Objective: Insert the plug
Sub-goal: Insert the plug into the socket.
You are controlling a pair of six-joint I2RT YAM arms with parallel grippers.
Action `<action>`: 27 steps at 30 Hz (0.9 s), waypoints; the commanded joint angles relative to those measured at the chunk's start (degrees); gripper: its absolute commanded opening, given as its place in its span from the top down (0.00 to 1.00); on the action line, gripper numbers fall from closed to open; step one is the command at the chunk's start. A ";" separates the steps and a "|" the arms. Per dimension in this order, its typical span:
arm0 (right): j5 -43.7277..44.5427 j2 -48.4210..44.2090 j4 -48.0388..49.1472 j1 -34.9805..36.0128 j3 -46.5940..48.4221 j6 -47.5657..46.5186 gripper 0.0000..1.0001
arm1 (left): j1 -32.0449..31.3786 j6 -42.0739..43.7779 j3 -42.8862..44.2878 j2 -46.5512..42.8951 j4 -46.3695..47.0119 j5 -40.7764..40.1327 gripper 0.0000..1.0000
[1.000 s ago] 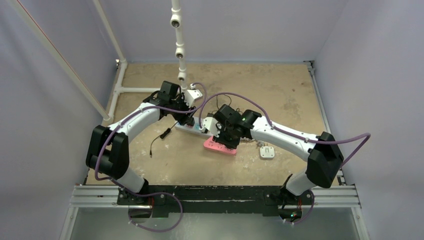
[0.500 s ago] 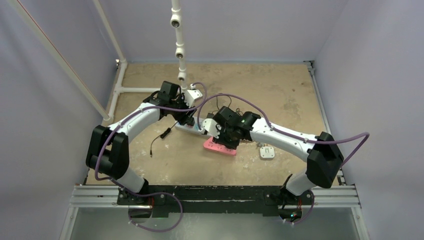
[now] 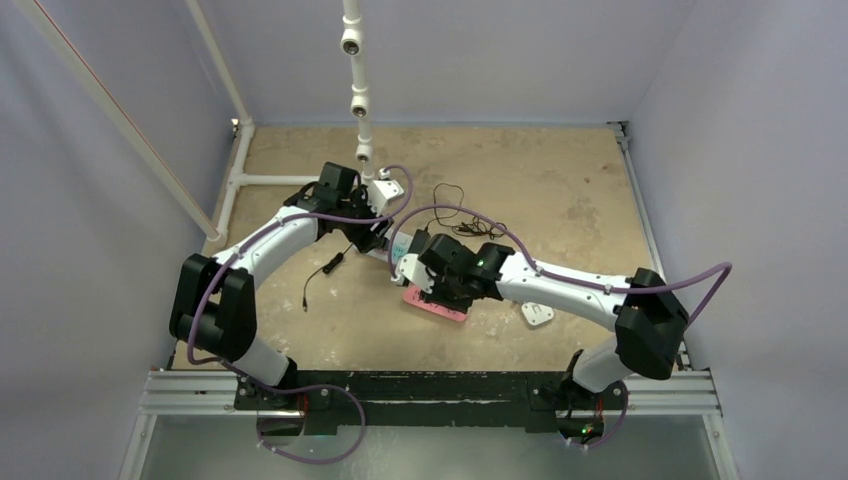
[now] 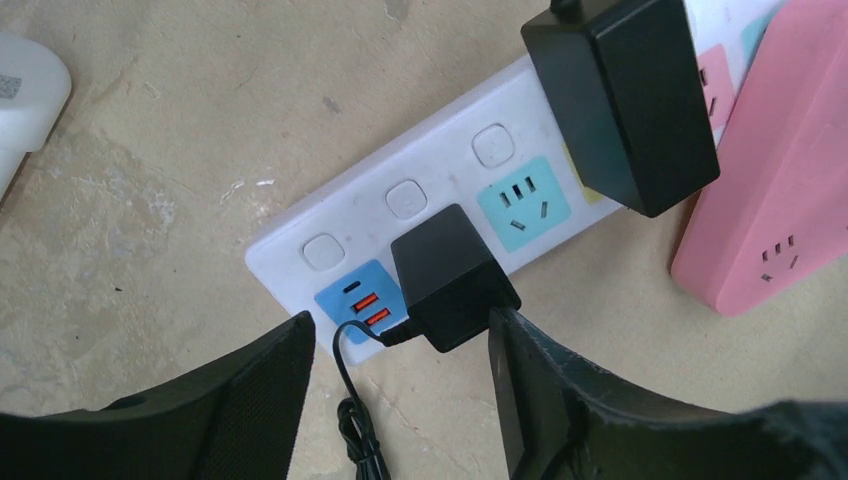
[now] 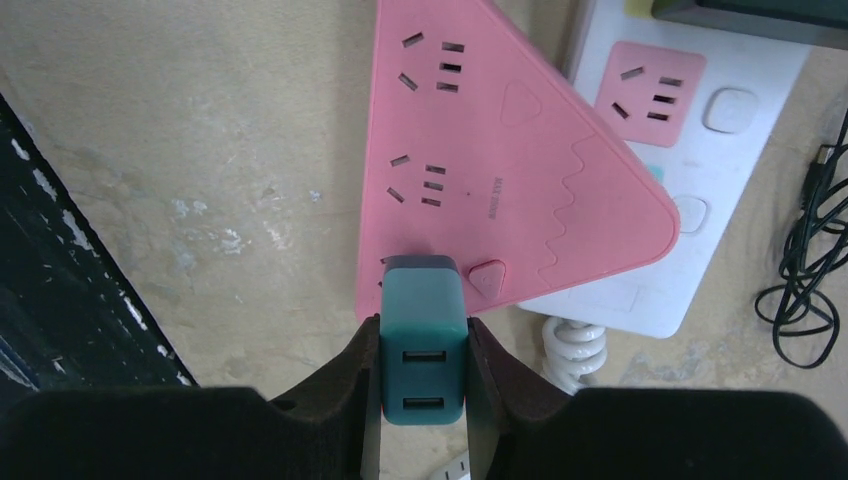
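Observation:
A teal two-port plug [image 5: 424,300] sits between the fingers of my right gripper [image 5: 424,330], which is shut on it. Its far end meets the near corner of the pink triangular power strip [image 5: 500,150], and its prongs are hidden. From above, the right gripper [image 3: 440,285] hangs over the pink strip [image 3: 432,306]. My left gripper [image 4: 400,330] is open over the white power strip [image 4: 445,165]. Its right finger touches a black adapter [image 4: 450,275] plugged into that strip.
A larger black adapter [image 4: 620,100] stands farther along the white strip. A coiled white cord [image 5: 575,345] and a black cable bundle [image 5: 810,290] lie by the strips. A small white piece [image 3: 537,314] lies right of the pink strip. A white pipe frame [image 3: 358,100] stands behind.
My right arm has moved left and nearer with the teal plug, and the pink strip and the small white piece shifted slightly. The left jaws have widened a little.

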 commanded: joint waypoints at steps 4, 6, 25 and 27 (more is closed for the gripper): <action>1.01 -1.54 -0.18 3.57 -4.19 5.34 1.00 | 0.50 -0.11 2.86 -3.76 -1.65 -0.48 0.25; 2.42 -1.55 -0.03 4.01 -4.51 5.85 1.00 | 0.51 -0.64 3.64 -4.46 -2.32 -0.06 0.23; 11.00 1.63 -0.35 11.40 -5.40 9.40 1.00 | 0.43 -0.67 6.52 -2.56 -2.92 3.31 0.23; 10.60 1.70 -0.57 11.52 -5.35 9.29 1.00 | 0.43 -1.07 6.43 -1.21 -1.91 4.58 0.25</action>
